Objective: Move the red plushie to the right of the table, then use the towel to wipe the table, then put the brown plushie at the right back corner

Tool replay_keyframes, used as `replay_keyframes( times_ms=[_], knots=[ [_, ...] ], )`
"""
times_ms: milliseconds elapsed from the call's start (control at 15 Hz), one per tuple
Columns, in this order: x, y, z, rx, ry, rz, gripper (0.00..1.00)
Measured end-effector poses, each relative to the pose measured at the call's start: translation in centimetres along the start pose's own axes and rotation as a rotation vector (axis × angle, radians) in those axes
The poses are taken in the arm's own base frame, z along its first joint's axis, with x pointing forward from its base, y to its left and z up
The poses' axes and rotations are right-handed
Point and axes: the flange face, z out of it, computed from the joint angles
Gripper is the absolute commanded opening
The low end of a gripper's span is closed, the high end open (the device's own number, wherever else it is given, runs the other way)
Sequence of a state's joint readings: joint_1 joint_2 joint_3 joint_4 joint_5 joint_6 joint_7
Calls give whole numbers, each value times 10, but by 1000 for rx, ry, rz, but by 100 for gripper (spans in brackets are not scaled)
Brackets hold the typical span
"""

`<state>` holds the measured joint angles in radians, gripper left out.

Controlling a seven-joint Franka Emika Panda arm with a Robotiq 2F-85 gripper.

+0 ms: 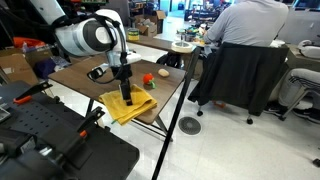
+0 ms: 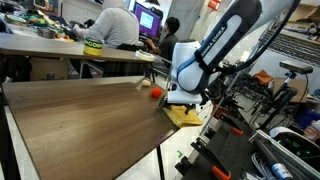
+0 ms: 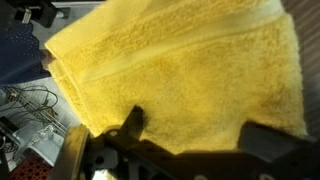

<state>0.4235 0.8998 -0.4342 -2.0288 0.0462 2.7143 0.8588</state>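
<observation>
Towel [image 1: 131,104]: yellow terry, folded, lying at the near corner of the surface [image 2: 80,120], lower centre of the frame in an exterior view. One edge seems to overhang the corner.

Wrist view: the cloth fills most of the picture. Gripper [image 3: 200,132] sits directly over it, fingers [image 3: 133,121] spread wide, nothing clamped. Cannot tell whether the tips touch the cloth.

Red plushie [image 1: 163,72] sits apart, right of the arm in the frame.

Judgement: the cloth is light, soft and limp. It will likely sag and unfold if lifted by one layer, and will slide easily on smooth wood. Best hold: pinch down through the folded stack near its middle, catching all layers, then press flat for wiping.
</observation>
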Motion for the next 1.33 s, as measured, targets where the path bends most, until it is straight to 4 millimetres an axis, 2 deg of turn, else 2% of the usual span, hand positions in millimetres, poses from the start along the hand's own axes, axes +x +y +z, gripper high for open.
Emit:
replay_keyframes(
  times_ms=[533,600,800,1067,1333],
  knots=[
    [0,0,0,0,1,-2,100],
    [0,0,-6,30,22,-12,100],
    [-9,14,-51,184,100,-28,100],
    [-27,47,-115,388,195,-56,100],
    [-50,77,-169,554,238,-90,100]
  ],
)
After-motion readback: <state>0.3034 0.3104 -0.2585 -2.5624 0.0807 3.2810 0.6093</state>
